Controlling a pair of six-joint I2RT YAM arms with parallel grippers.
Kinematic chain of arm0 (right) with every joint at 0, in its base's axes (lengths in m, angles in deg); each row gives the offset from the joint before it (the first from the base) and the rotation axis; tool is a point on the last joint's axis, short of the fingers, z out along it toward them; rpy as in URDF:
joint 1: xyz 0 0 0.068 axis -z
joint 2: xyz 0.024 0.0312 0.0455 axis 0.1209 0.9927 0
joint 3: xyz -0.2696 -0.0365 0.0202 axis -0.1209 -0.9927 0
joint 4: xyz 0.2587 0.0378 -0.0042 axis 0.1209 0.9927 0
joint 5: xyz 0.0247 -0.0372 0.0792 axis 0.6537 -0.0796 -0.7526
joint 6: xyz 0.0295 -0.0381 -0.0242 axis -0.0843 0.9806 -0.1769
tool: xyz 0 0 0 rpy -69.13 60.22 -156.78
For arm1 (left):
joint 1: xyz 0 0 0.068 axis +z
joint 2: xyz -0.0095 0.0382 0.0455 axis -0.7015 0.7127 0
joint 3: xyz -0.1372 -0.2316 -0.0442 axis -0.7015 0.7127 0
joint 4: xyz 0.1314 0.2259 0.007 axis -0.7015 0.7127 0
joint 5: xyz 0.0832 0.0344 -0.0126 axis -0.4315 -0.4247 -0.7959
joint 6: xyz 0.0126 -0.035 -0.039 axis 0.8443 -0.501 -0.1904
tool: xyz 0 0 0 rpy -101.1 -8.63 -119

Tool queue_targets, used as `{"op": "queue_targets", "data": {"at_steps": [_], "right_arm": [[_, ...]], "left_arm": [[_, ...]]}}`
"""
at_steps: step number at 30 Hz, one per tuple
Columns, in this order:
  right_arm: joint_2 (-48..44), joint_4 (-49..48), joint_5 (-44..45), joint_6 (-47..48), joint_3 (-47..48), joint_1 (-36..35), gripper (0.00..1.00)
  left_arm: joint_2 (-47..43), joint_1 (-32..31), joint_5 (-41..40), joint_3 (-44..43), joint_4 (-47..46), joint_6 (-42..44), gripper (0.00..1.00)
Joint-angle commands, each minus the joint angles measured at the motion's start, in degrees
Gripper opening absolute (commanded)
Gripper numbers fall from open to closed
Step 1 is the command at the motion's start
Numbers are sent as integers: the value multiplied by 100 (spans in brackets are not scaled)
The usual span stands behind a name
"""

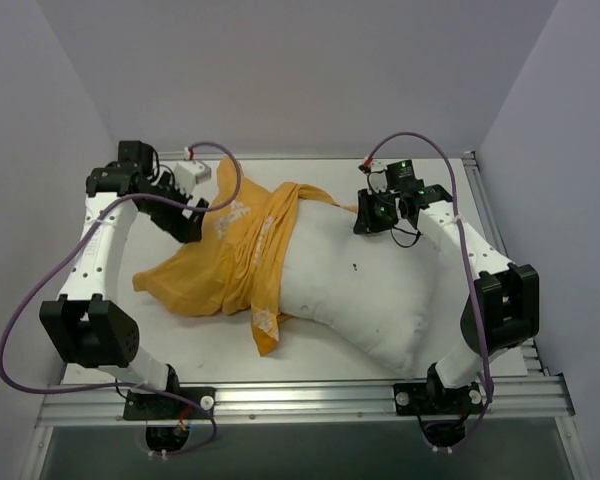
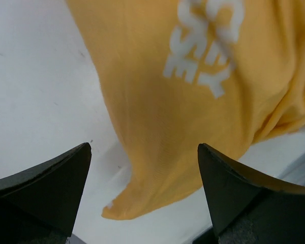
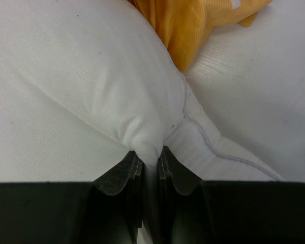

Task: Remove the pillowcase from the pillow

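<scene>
The white pillow (image 1: 370, 300) lies across the middle of the table, most of it bare. The orange-yellow pillowcase (image 1: 230, 260) is bunched around its left end and trails off to the left on the table. My left gripper (image 1: 202, 222) hovers open at the pillowcase's upper left edge; in the left wrist view the orange pillowcase (image 2: 193, 101) lies on the table between and beyond the spread fingers, untouched by them. My right gripper (image 1: 365, 215) is shut on a pinched fold of the pillow (image 3: 91, 76) at its far right corner, with a strip of pillowcase (image 3: 193, 25) behind it.
A white table surface (image 1: 500, 200) carries everything, framed by aluminium rails (image 1: 310, 400) at the near edge. A small white block (image 1: 192, 172) is mounted on my left wrist. Grey walls close in on three sides.
</scene>
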Motion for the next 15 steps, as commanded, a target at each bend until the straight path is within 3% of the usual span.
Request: {"op": "queue_targets", "data": {"at_steps": [1,6,8,9,11,12,13,15], "right_arm": [[-38,180,323,95,230,39,0],[-55,198,349,95,239,56,0],[-47,206,367,95,239,56,0],[-55,215,375,95,239,48,0],[-47,224,393,95,239,56,0],[-47,241,410,95,230,56,0],[-38,250,419,95,230,56,0],[-29,241,481,95,195,65,0]], "left_arm": [[-162,125,-348,1209,398,1624,95],[-136,433,-444,1617,488,2135,100],[-66,582,-463,1679,426,2232,88],[-39,635,-498,1661,434,2250,75],[48,767,-455,1522,618,2363,56],[75,819,-324,1451,723,2416,27],[93,916,-270,1407,846,2443,5],[84,995,-322,1389,839,2426,2]]}}
